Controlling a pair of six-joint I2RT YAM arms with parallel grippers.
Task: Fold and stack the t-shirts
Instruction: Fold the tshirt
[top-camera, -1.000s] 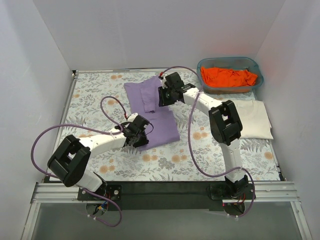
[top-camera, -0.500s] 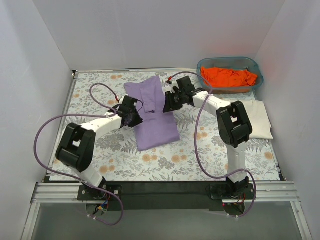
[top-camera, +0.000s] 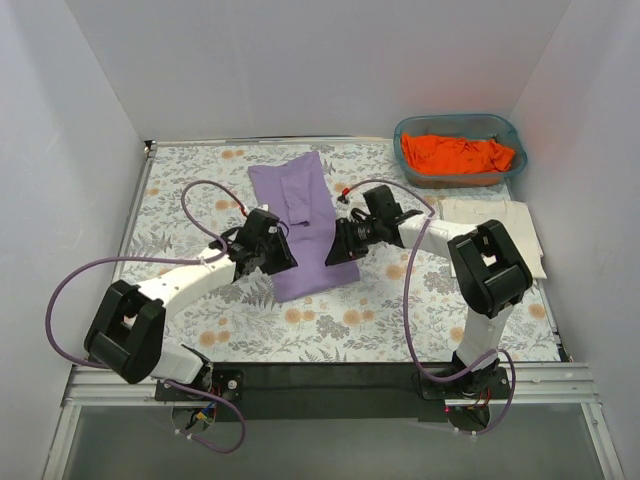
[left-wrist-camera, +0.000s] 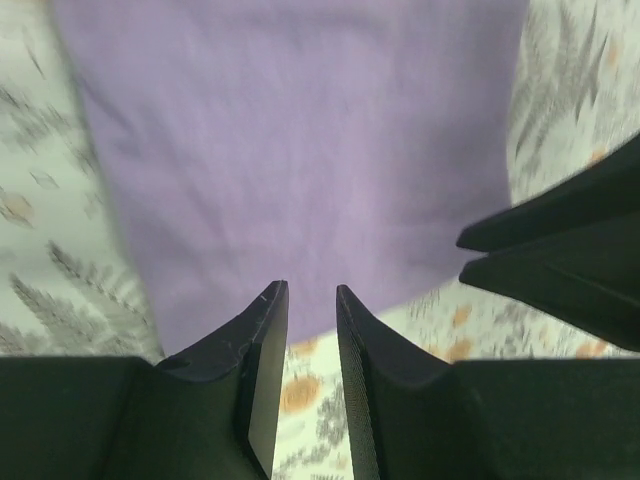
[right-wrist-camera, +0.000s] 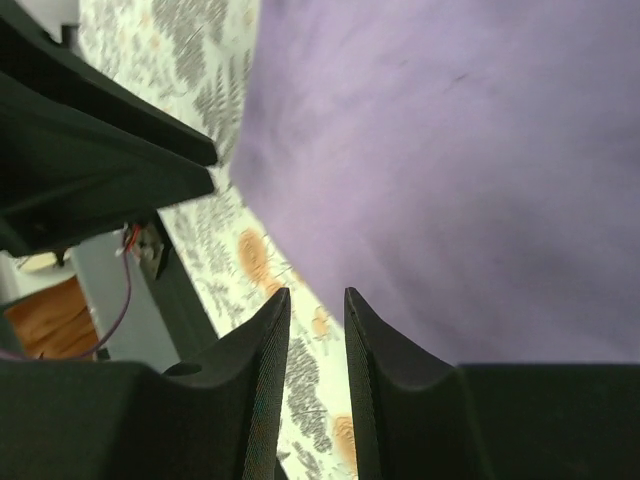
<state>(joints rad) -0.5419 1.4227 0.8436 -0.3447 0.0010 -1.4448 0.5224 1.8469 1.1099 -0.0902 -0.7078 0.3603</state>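
Floral desk (top-camera: 190, 200) has the purple t-shirt (top-camera: 305, 210) lying mid-desk as a long strip. Left claw (left-wrist-camera: 310, 292) and right claw (right-wrist-camera: 314, 292) flank its near end, both narrow gaps, gripping nothing.

- You've got a floral tablecloth (top-camera: 400, 310) over the whole surface: pale ground, grey fern leaves, orange blossoms. It also shows blurred in the left wrist view (left-wrist-camera: 40, 200) and the right wrist view (right-wrist-camera: 200, 90).
- You'll see a teal plastic basket (top-camera: 460, 181) in the far right corner, standing on the tablecloth, close to the right wall (top-camera: 590, 150).
- Plain white walls box you in: back wall (top-camera: 320, 70), left wall (top-camera: 60, 150), right one as noted.
- At your near edge a black plate (top-camera: 330, 375) runs across, with an aluminium rail (top-camera: 330, 398) just below it.
- Below the rail there's a grey panel (top-camera: 330, 440).
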